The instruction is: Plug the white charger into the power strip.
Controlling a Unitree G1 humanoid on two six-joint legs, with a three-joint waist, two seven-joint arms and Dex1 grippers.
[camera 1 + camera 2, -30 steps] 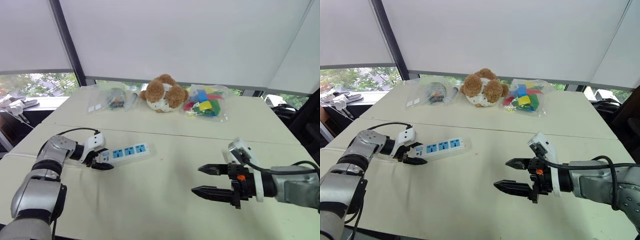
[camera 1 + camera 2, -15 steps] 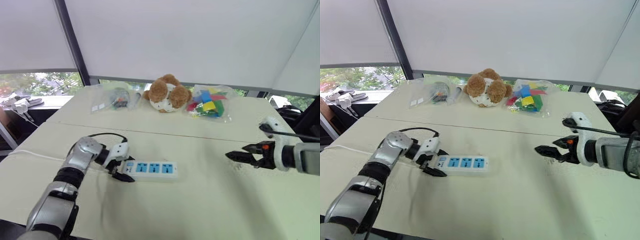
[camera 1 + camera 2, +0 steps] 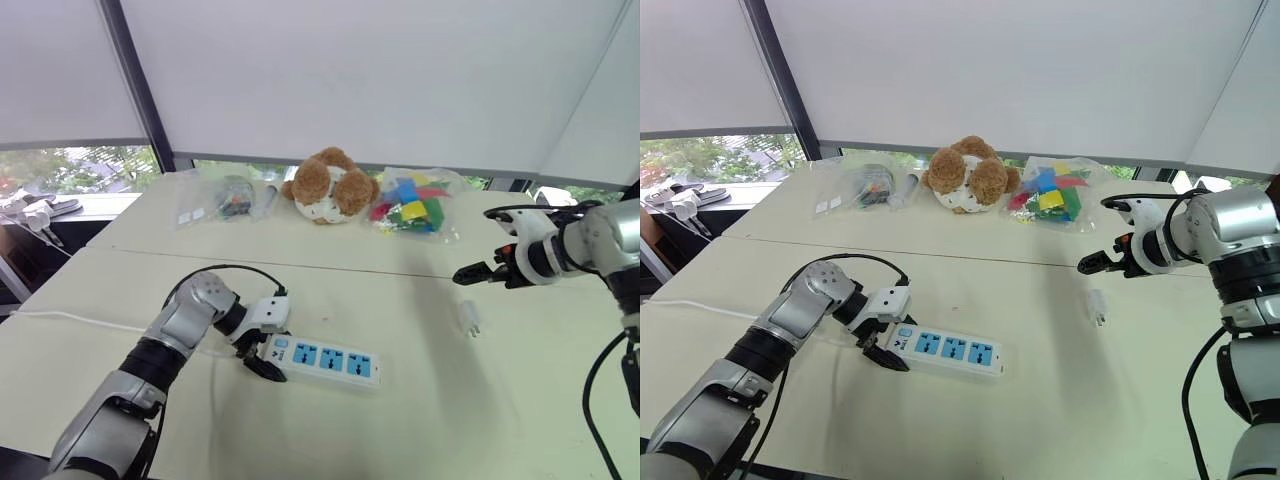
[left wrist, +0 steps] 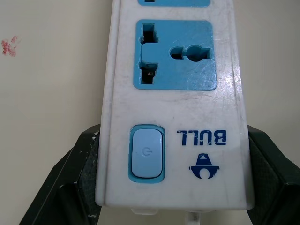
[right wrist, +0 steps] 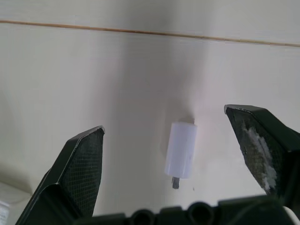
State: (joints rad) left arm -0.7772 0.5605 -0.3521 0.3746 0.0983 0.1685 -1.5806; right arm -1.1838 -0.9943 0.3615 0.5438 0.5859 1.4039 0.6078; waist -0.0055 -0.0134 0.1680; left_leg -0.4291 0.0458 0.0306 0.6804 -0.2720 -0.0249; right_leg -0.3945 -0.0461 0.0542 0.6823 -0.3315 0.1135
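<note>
The power strip (image 3: 322, 358) is a flat white bar with three blue sockets, lying on the near middle of the table. My left gripper (image 3: 262, 358) is shut on its switch end; in the left wrist view a black finger (image 4: 82, 176) presses each side of the power strip (image 4: 173, 117) by the switch. The white charger (image 3: 469, 317) lies on its side to the right, prongs showing. My right gripper (image 3: 468, 273) hovers open just beyond and above it. The right wrist view has the charger (image 5: 182, 150) lying between the spread fingers, untouched.
At the back of the table sit a brown plush bear (image 3: 328, 186), a clear bag of coloured blocks (image 3: 412, 208) and a bag of small items (image 3: 228, 198). The strip's white cord (image 3: 70, 321) runs off to the left. A seam (image 3: 400, 272) crosses the table.
My left gripper has dragged the power strip rightward toward the table's middle. My right arm has swung from the near centre out to the far right, over the charger, staying open.
</note>
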